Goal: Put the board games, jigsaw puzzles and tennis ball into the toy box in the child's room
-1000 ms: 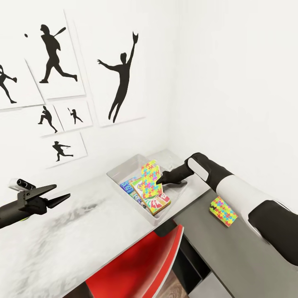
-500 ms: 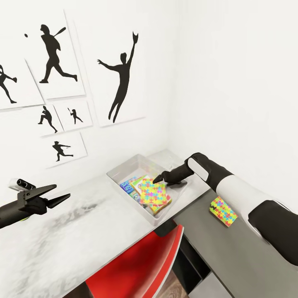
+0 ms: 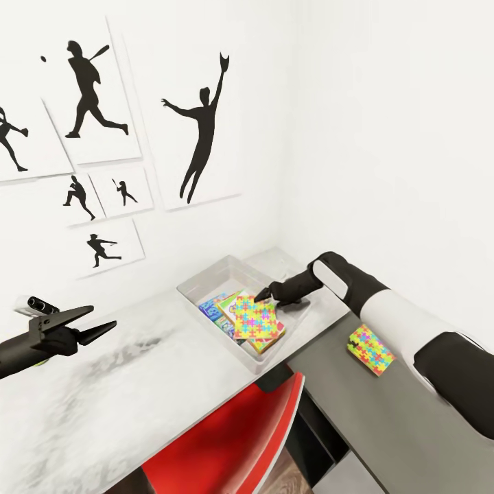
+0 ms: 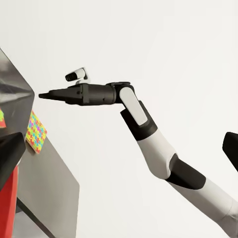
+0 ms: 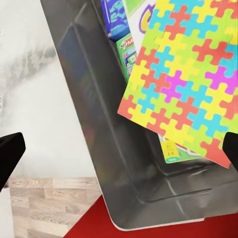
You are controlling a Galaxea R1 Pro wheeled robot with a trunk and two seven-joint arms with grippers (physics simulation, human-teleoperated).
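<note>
A white corner of wall carries black silhouette posters (image 3: 89,103) of ball players above a pale marbled table (image 3: 103,391), which joins a lower grey desk (image 3: 384,425) at the right; a red chair (image 3: 233,446) is tucked under the join.

At the far left, the left gripper (image 3: 103,324) hangs above the marbled top on a dark, nearly level forearm, its two thin fingers spread apart and holding nothing, pointing toward the middle of the table.

Further along, against the wall, sits the clear toy box (image 3: 206,278). Inside it lie flat board games (image 3: 214,307), and on top of them a jigsaw puzzle (image 3: 255,320) rests tilted, its bright interlocking pattern facing up. The right wrist view looks straight down on this puzzle (image 5: 183,84), overlapping the games (image 5: 116,22) within the box wall (image 5: 99,124).

The right gripper (image 3: 263,295) hovers just above the puzzle's far edge, inside the box's outline, jaws apart with nothing between them. Its arm reaches in from the right, black wrist bent downward, white forearm rising back to the elbow. The left wrist view shows that arm slanting down to the right, gripper (image 4: 42,94) level and tapering to a point.

A second jigsaw puzzle (image 3: 370,350) lies flat on the grey desk, beside the right forearm.
</note>
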